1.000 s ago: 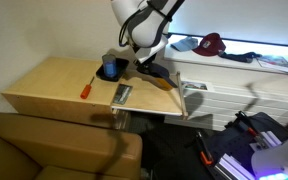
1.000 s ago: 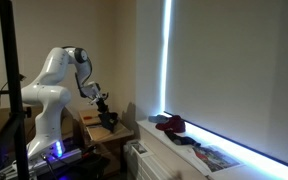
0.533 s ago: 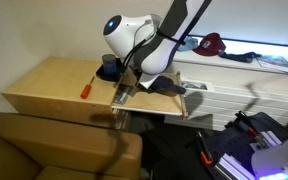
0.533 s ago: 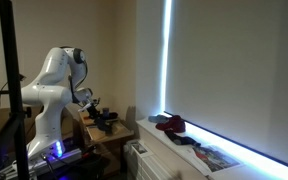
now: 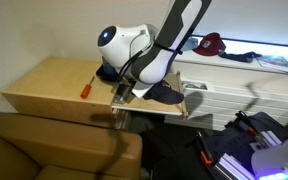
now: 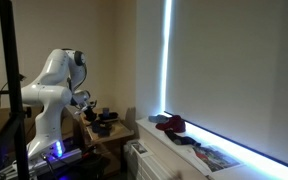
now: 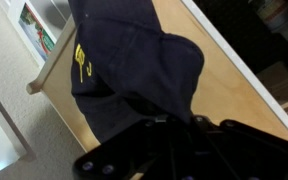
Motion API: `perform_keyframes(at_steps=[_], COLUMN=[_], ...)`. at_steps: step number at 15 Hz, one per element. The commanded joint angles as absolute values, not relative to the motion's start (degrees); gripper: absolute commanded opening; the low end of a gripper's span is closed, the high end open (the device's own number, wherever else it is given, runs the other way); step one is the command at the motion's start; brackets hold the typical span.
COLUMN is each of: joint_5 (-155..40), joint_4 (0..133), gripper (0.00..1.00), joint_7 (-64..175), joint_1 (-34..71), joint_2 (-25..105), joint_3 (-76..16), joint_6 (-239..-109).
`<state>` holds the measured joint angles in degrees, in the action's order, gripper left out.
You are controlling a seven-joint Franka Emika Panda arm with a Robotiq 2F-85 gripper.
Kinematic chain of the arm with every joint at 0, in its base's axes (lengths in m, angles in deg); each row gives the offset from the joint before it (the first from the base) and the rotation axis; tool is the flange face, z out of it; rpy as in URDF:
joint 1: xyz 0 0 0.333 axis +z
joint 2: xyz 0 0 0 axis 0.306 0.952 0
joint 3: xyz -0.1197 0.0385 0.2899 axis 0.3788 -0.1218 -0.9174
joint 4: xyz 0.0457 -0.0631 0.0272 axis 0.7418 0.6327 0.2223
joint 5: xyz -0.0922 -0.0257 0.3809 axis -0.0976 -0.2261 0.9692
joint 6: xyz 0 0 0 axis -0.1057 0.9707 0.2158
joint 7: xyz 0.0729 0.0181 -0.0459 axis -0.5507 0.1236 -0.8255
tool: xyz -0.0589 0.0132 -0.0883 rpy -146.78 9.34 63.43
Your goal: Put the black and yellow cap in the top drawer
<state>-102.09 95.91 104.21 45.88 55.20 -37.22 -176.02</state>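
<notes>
The black and yellow cap [image 7: 134, 60] fills the wrist view: a dark crown with a yellow emblem, lying low over the wooden table [image 7: 229, 95]. My gripper [image 7: 180, 120] is shut on the cap's fabric at the edge nearest the camera. In an exterior view the arm bends low over the table's right end, with the gripper [image 5: 144, 88] holding the dark cap [image 5: 167, 93] just above the wood. The white chest [image 5: 229, 85] stands to the right of the table; I cannot make out its top drawer.
An orange-handled screwdriver [image 5: 86, 88], a small flat card-like object [image 5: 122, 96] and a blue item [image 5: 108, 71] lie on the table [image 5: 44, 85]. A dark red cap [image 5: 212, 42] and papers sit on the window ledge. A brown sofa [image 5: 54, 150] is in front.
The arm has swung down and toward the table's front edge, bringing the held cap from above the table to just over its surface.
</notes>
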Motion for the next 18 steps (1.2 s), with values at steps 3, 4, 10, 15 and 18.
perform_keyframes(at_steps=[3,4,10,15,18], joint_5=[-111.9,-110.7,-85.0,-62.0,-56.5], joint_4=[92.5,93.2,99.5,86.1,84.4], gripper=[0.32,0.37,0.81,1.00,1.00], joint_7=[114.0,113.3,96.8,76.8,74.2], joint_1=[44.3,42.9,34.4,20.7,25.2], joint_2=[56.7,56.2,50.2,49.8,48.9], joint_3=[-35.4,-36.5,-44.5,-51.2,-44.5], joint_6=[-178.1,-177.8,-178.1,-167.0,-166.6])
